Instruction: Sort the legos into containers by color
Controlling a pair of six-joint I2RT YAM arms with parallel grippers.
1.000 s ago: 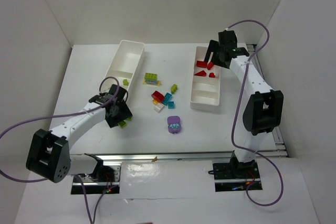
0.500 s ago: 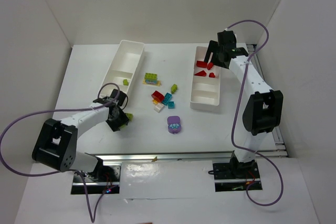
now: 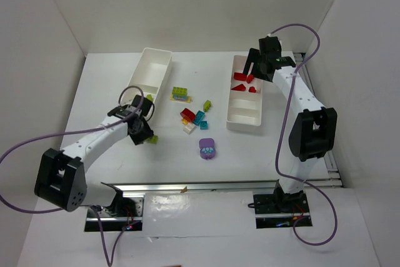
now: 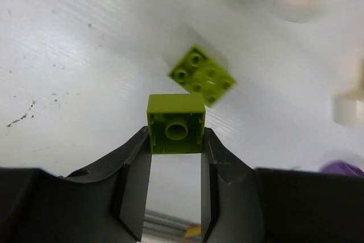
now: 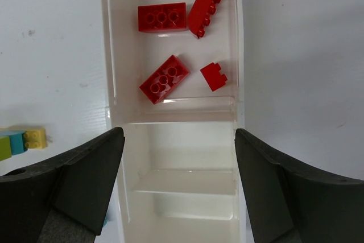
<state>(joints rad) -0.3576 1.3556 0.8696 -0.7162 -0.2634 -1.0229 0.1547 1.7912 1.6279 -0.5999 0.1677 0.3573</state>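
My left gripper (image 4: pixel 176 140) pinches a lime green lego brick (image 4: pixel 176 112); my right gripper (image 5: pixel 179 135) hangs wide open over the right container (image 5: pixel 109 55).

The left jaws press the brick's two sides, its hollow underside facing my wrist camera, just above the table (image 4: pixel 68 55). A second lime brick (image 4: pixel 202 75) lies flat just beyond it. My left arm stretches low across the table, near the left container (image 3: pixel 150 70). My right arm reaches far forward, jaws empty, above four red bricks (image 5: pixel 162 16) in that container's end compartment.
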